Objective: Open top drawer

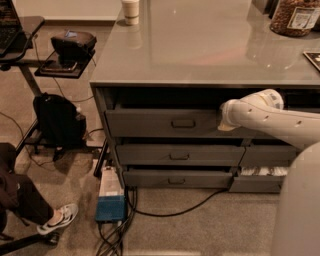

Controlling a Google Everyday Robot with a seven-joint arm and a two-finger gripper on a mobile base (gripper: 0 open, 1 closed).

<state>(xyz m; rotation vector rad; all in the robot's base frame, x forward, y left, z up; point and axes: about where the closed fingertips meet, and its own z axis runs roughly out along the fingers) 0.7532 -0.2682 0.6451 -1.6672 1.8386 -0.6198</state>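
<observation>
The top drawer is the tallest, widest grey front under the counter, with a small loop handle at its middle. It stands slightly out from the cabinet, with a dark gap above it. My white arm reaches in from the right, and its gripper is at the drawer's right end, about level with the handle and to the right of it. The fingers are hidden behind the wrist.
Two shallower grey drawers sit below. A drawer with white contents is at lower right. A blue box and cables lie on the floor at left. A black backpack, a side desk and a person's shoe are further left. A cup and a jar stand on the counter.
</observation>
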